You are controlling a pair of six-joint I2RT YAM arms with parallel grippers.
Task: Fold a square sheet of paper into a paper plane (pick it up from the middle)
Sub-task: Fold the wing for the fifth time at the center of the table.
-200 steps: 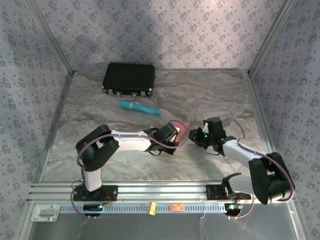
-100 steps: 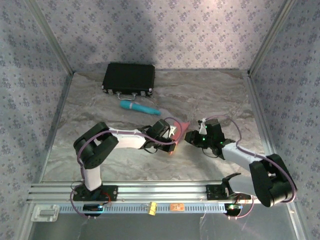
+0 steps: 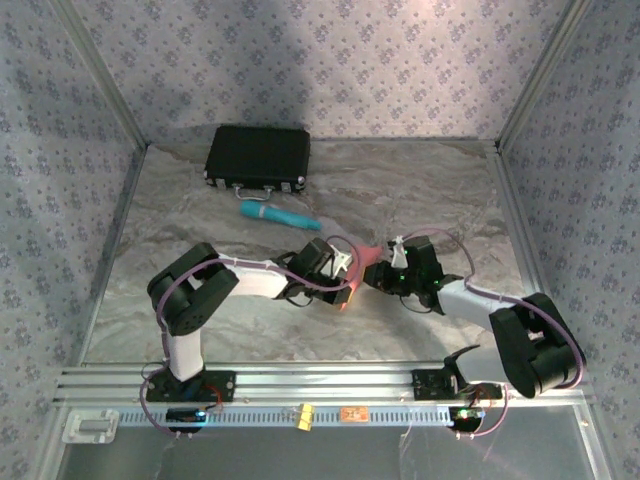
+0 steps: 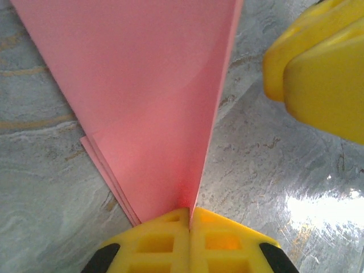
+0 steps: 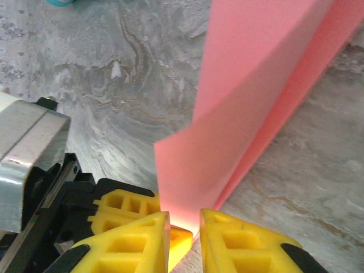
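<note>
Marble table (image 3: 430, 190), mid-area: creased pink paper (image 4: 153, 85) pinched by left gripper (image 4: 189, 227) only, right gripper (image 5: 185, 233) part open, grippers close together; teal cylinder (image 3: 280, 214) near behind, walls (image 3: 600, 150) well apart.

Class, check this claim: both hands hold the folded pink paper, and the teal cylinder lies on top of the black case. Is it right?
No. The top external view shows the teal cylinder lying on the table in front of the black case, not on it. Only the left hand holds the folded pink paper.
</note>
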